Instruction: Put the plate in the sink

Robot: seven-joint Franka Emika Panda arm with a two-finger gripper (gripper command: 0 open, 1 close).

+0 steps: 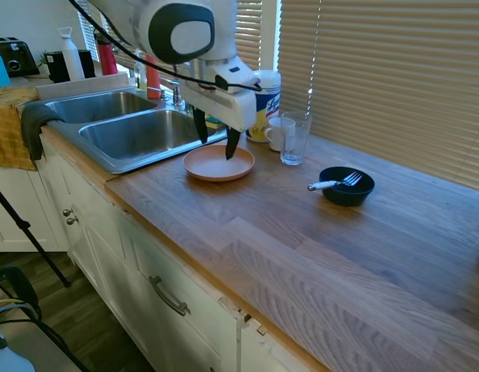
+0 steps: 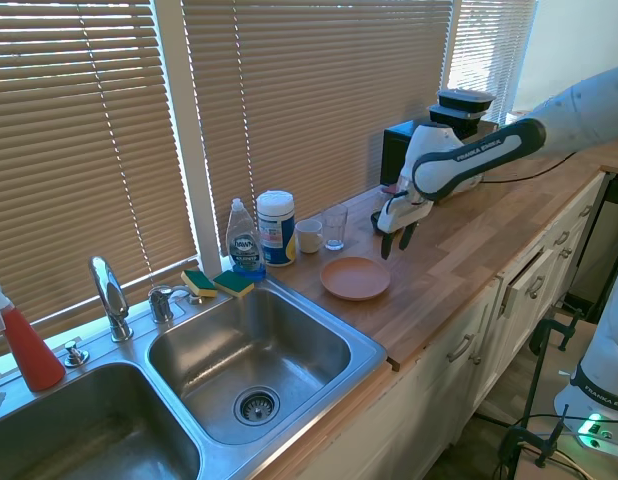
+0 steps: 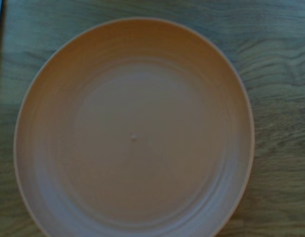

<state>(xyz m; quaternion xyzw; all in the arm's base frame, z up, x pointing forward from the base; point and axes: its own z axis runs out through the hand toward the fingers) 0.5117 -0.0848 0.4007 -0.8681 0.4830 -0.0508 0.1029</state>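
Observation:
The salmon-orange plate (image 1: pixel 218 163) (image 2: pixel 355 278) lies flat on the wooden counter, just right of the sink (image 1: pixel 131 133) (image 2: pixel 251 345). My gripper (image 1: pixel 215 138) (image 2: pixel 395 243) hangs open well above the plate, fingers pointing down and nothing between them. In the wrist view the plate (image 3: pixel 133 133) fills almost the whole picture, seen from straight above, with wood grain around it. The steel sink has two basins, and the one nearer the plate holds nothing.
A black bowl with a fork (image 1: pixel 346 186) sits further right on the counter. A glass (image 1: pixel 293 138), a white mug (image 1: pixel 275 133), a wipes canister (image 1: pixel 263 94), a soap bottle (image 2: pixel 245 240) and sponges (image 2: pixel 217 283) stand behind the plate. The faucet (image 2: pixel 111 298) rises behind the sink.

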